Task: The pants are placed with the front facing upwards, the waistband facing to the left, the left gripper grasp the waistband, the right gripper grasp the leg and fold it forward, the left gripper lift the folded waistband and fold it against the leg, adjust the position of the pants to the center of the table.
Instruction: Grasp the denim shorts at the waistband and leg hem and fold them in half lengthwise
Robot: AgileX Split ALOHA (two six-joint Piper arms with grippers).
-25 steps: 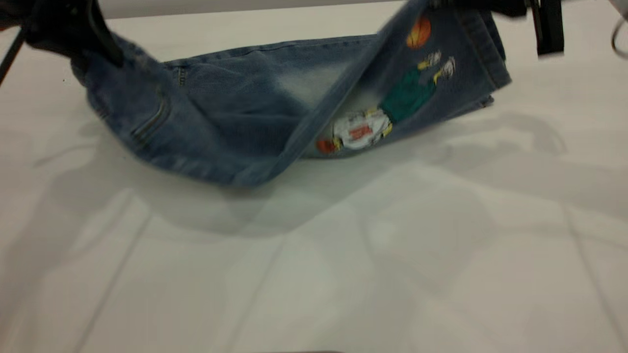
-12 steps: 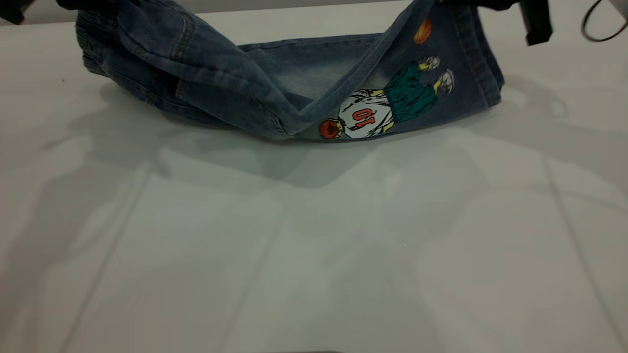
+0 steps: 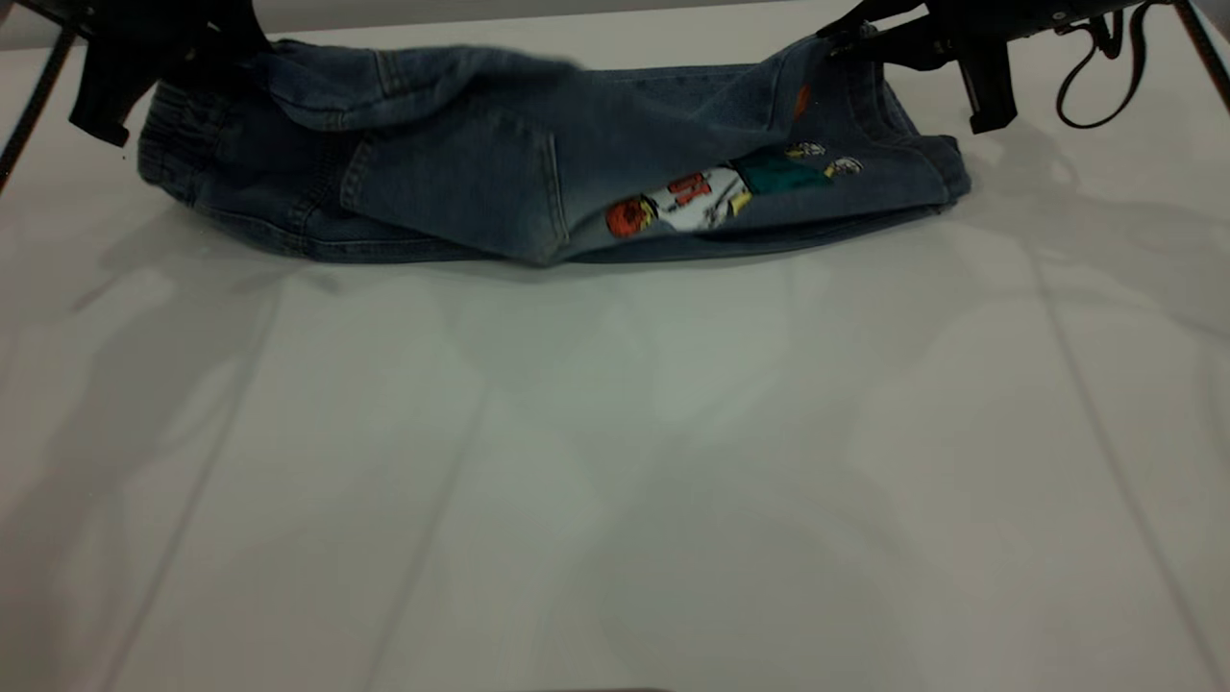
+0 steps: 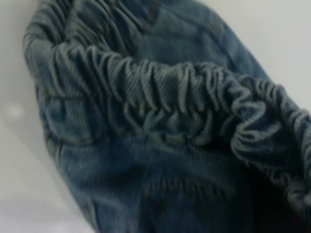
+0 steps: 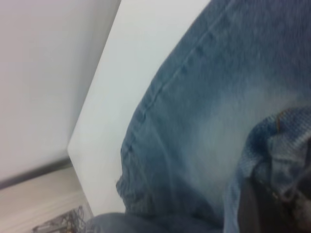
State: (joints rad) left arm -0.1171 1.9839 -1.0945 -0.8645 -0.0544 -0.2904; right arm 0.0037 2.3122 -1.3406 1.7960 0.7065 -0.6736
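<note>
Blue denim pants (image 3: 461, 192) with a basketball-player print (image 3: 692, 197) lie folded lengthwise along the far side of the white table (image 3: 615, 461). The waistband (image 3: 178, 144) is at the left and the leg hem (image 3: 922, 163) at the right. My left gripper (image 3: 231, 48) sits low over the left end, shut on the gathered elastic waistband (image 4: 170, 97), which fills the left wrist view. My right gripper (image 3: 841, 34) is at the right end, shut on the upper leg, whose cloth (image 5: 279, 141) bunches against a dark finger (image 5: 257, 208).
The table's far edge (image 3: 625, 24) runs just behind the pants. A black cable loop (image 3: 1095, 91) hangs from the right arm beyond the hem. The table stretches wide between the pants and the near edge.
Both grippers have come down and moved toward the far edge with the held layer. The raised pants have settled flatter, and the upper layer now covers only a little of the print.
</note>
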